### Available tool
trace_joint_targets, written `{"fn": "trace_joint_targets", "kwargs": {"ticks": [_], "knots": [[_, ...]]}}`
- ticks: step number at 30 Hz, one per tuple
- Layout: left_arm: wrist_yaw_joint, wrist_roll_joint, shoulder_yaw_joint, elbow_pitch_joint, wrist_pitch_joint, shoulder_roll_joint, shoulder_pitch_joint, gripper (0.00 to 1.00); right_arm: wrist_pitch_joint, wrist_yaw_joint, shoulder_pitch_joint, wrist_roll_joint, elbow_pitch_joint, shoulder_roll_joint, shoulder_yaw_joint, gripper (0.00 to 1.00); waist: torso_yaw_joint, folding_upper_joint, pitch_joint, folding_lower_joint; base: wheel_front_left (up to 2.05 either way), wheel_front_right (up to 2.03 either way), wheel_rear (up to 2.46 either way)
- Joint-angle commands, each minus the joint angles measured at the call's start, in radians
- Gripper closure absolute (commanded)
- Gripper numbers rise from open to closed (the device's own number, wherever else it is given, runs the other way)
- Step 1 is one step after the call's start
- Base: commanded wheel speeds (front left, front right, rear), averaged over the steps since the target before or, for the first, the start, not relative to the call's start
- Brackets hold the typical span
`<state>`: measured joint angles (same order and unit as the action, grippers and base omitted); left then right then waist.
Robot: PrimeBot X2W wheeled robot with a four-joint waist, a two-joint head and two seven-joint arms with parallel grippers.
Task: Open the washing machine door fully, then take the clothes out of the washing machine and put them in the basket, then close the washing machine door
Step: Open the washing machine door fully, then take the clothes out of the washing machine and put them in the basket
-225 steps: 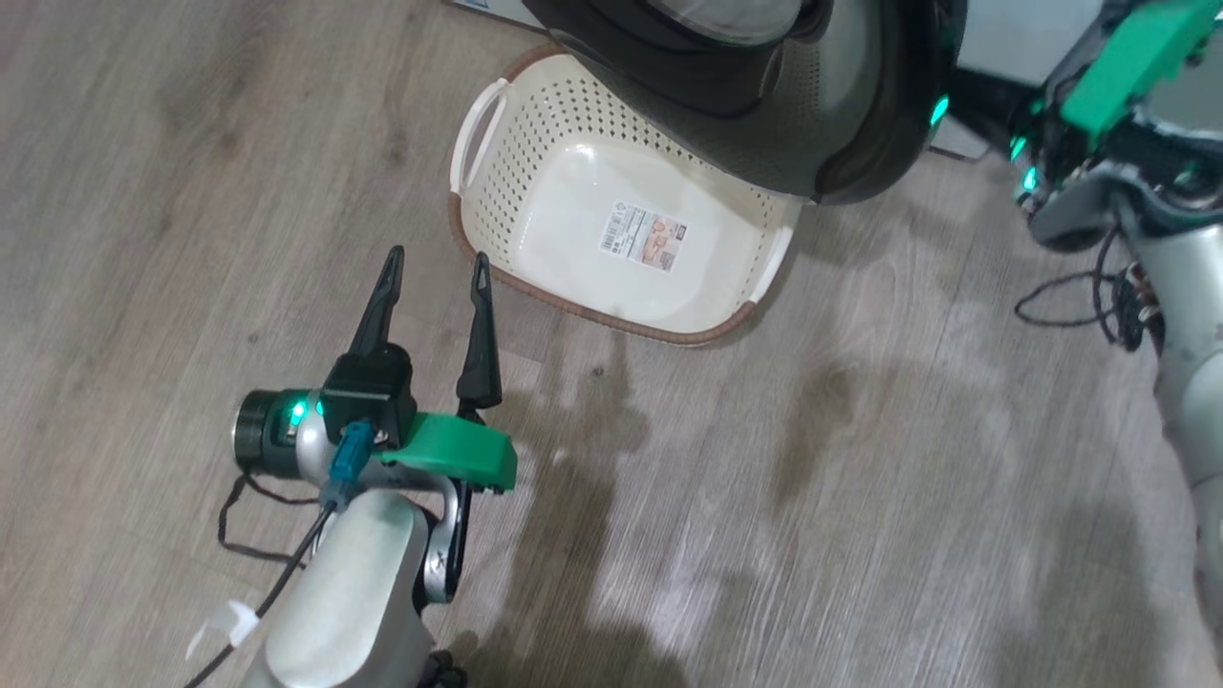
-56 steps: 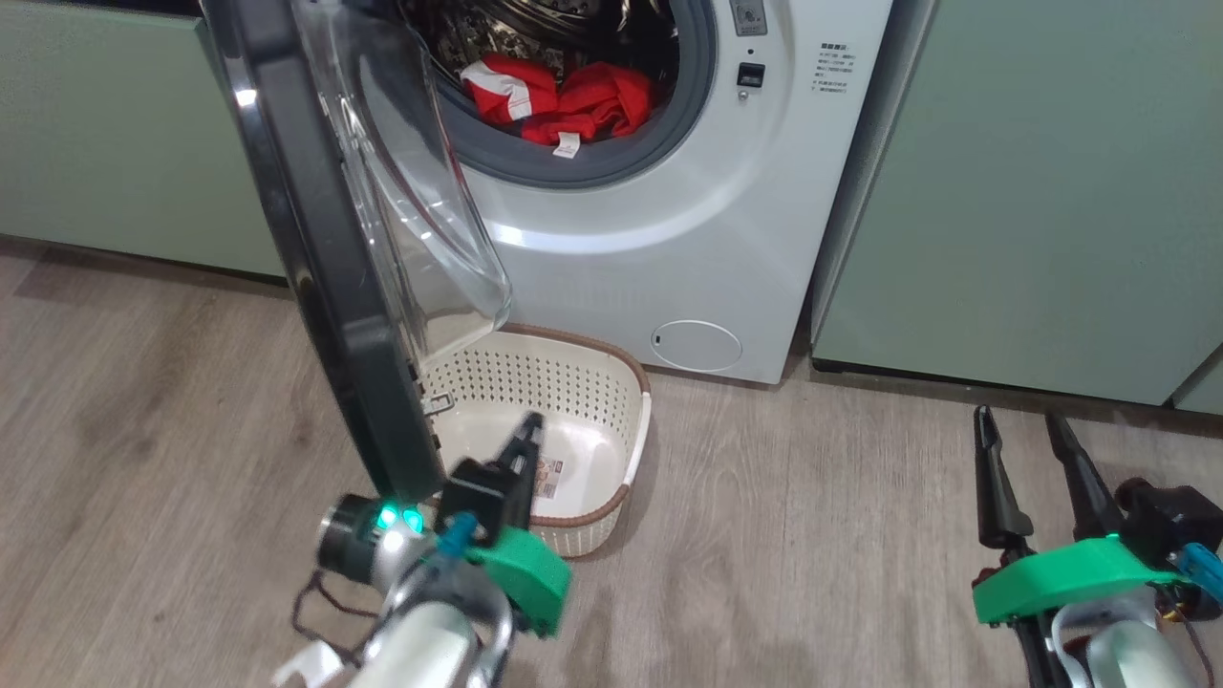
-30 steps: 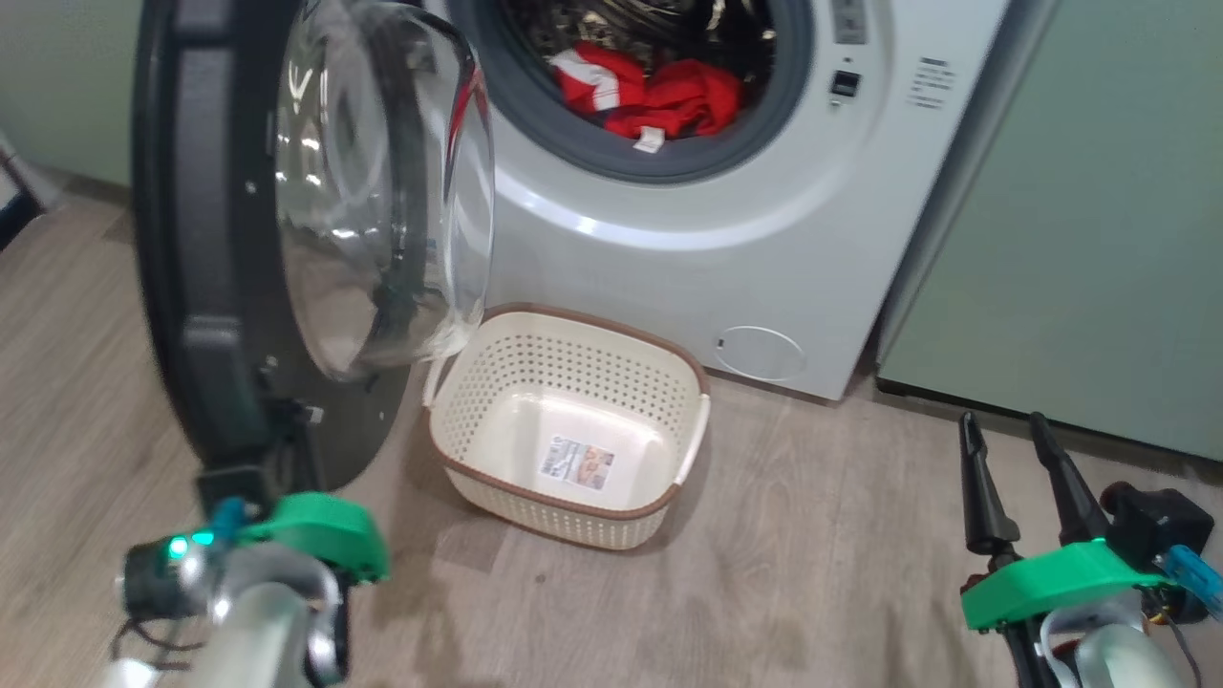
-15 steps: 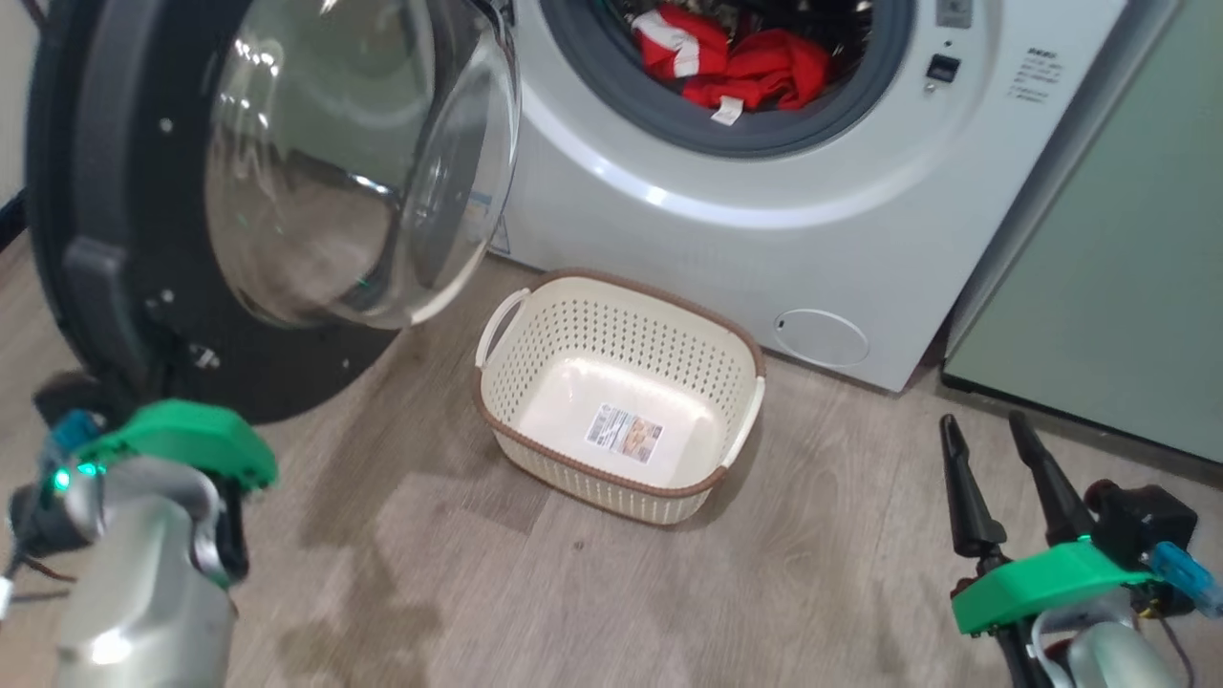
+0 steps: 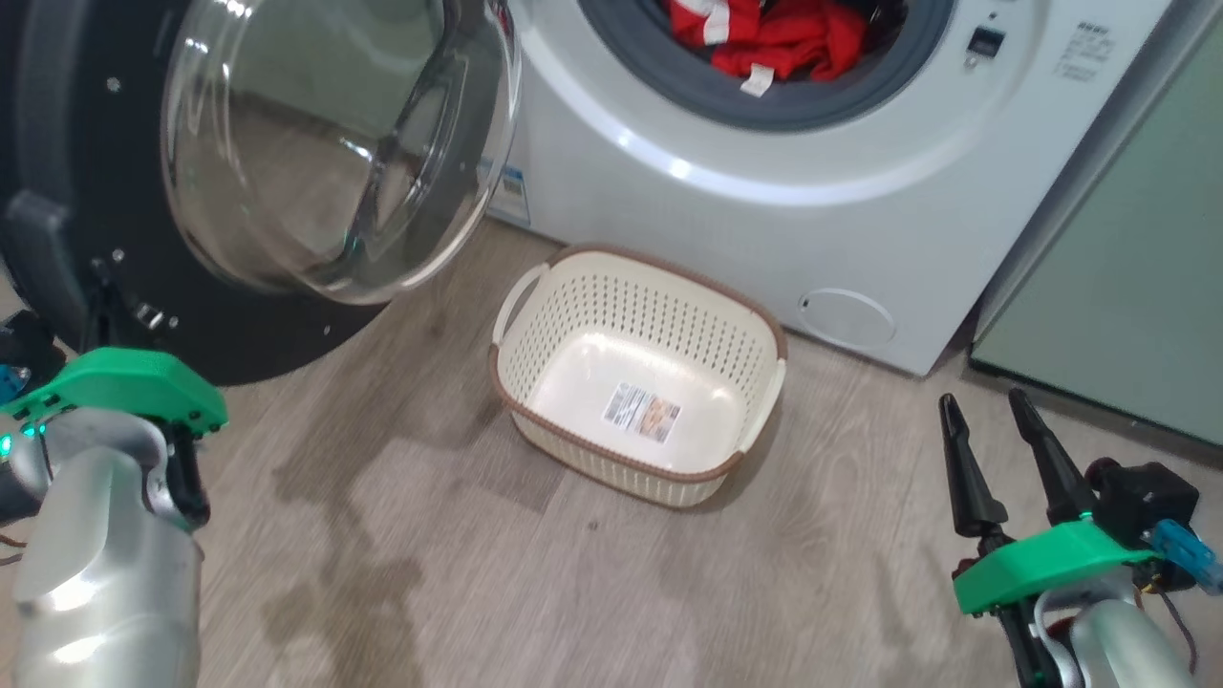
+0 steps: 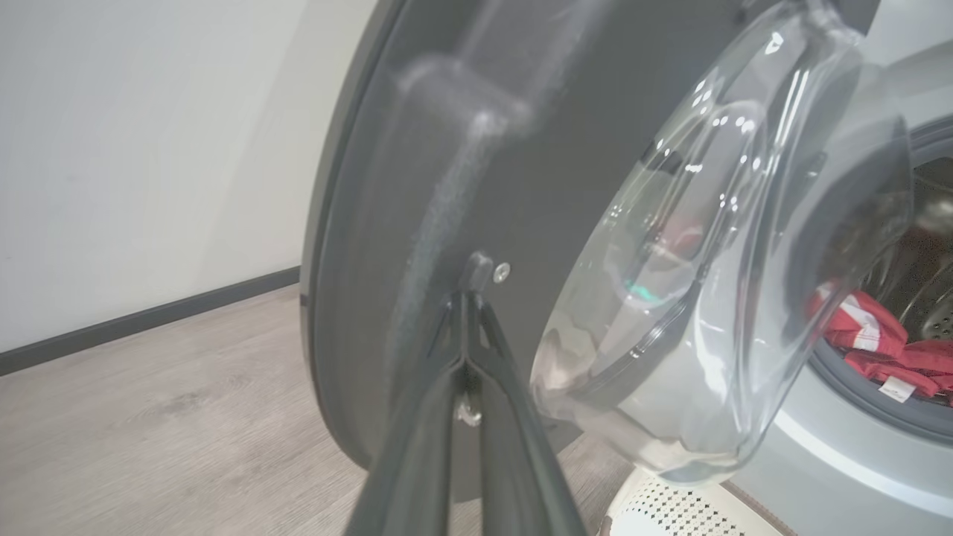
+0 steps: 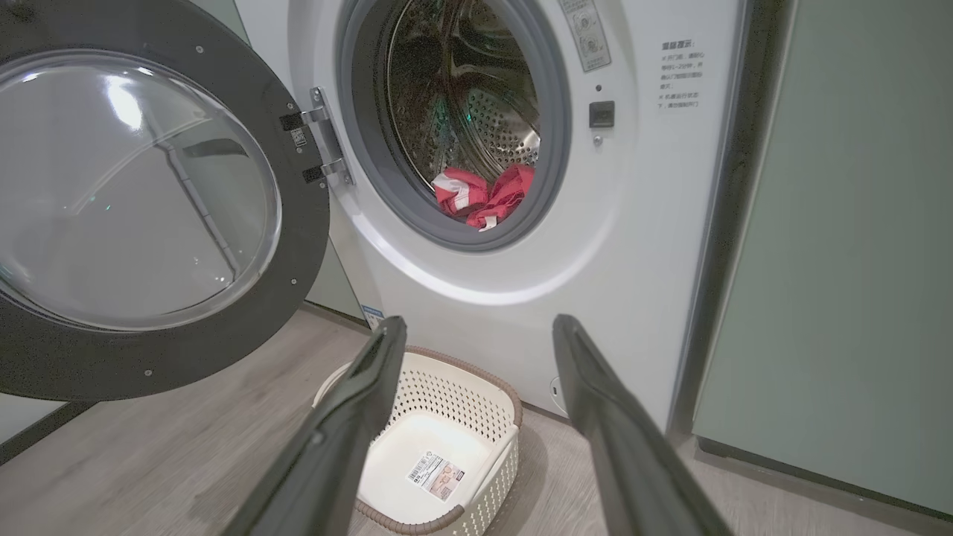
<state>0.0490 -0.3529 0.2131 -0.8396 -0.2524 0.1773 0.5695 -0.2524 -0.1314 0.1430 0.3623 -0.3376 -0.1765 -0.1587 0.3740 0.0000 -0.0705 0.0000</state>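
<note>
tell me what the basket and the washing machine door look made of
The basket: likely moulded cream plastic, slight sheen, rows of holes, brown woven-look rim. The washing machine door: clear smoky bowl, glass or hard plastic, glossy with sharp reflections; the black surround is probably plastic.

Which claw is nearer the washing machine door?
Left. The left claw is shut, tips at the inner face of the washing machine door; the right claw hangs open, to the right of the basket.

A home laundry nook: washing machine beside green cabinets.
</note>
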Motion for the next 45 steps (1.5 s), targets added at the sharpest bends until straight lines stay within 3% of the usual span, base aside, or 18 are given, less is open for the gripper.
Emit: {"fn": "trace_joint_targets", "kwargs": {"ticks": [1, 7, 14, 15, 16, 17, 18, 24, 34, 45], "knots": [[-0.008, 0.015, 0.034, 0.025, -0.009, 0.035, 0.033, 1.0, -0.009, 0.001, 0.017, 0.007, 0.026, -0.001, -0.013, 0.0, -0.013, 0.0, 0.023, 0.0, 0.0, 0.0, 0.0], [-0.063, 0.042, 0.073, 0.036, -0.009, 0.042, -0.031, 1.0, -0.009, 0.001, -0.014, 0.007, 0.011, 0.057, -0.007, 0.0, -0.068, 0.0, 0.1, 0.0, 0.0, 0.0, 0.0], [-0.121, 0.12, 0.044, 0.192, -0.009, -0.009, -0.177, 0.99, -0.009, 0.001, -0.007, -0.006, 0.017, 0.092, 0.009, 0.0, -0.171, 0.0, 0.126, 0.0, 0.0, 0.0, 0.0], [-0.132, 0.129, 0.031, 0.217, -0.009, -0.021, -0.197, 0.69, -0.009, 0.001, -0.006, -0.008, 0.019, 0.094, 0.015, 0.0, -0.186, 0.0, 0.127, 0.0, 0.0, 0.0, 0.0], [-0.141, 0.136, 0.017, 0.241, -0.009, -0.036, -0.215, 0.51, -0.009, 0.001, -0.007, -0.01, 0.021, 0.096, 0.019, 0.0, -0.202, 0.0, 0.128, 0.0, 0.0, 0.0, 0.0], [-0.147, 0.146, 0.0, 0.265, -0.009, -0.048, -0.233, 0.2, -0.009, 0.001, -0.008, -0.011, 0.022, 0.098, 0.025, 0.0, -0.216, 0.0, 0.13, 0.0, 0.0, 0.0, 0.0], [-0.151, 0.159, -0.018, 0.285, -0.009, -0.058, -0.251, 0.0, -0.009, 0.001, -0.01, -0.012, 0.023, 0.099, 0.032, 0.0, -0.23, 0.0, 0.131, 0.0, 0.0, 0.0, 0.0], [-0.165, 0.173, -0.05, 0.36, -0.009, -0.084, -0.338, 0.0, -0.009, 0.001, -0.023, -0.016, 0.022, 0.106, 0.054, 0.0, -0.312, 0.0, 0.138, 0.0, 0.0, 0.0, 0.0], [-0.167, 0.152, -0.025, 0.405, -0.009, -0.112, -0.424, 0.0, -0.009, 0.001, -0.031, -0.022, 0.022, 0.098, 0.076, 0.0, -0.443, 0.0, 0.13, 0.0, 0.0, 0.0, 0.0], [-0.157, 0.199, -0.002, 0.456, -0.009, -0.118, -0.439, 0.0, -0.009, 0.001, -0.046, -0.027, 0.04, 0.097, 0.088, 0.0, -0.472, 0.0, 0.114, 0.0, 0.0, 0.0, 0.0]]}}
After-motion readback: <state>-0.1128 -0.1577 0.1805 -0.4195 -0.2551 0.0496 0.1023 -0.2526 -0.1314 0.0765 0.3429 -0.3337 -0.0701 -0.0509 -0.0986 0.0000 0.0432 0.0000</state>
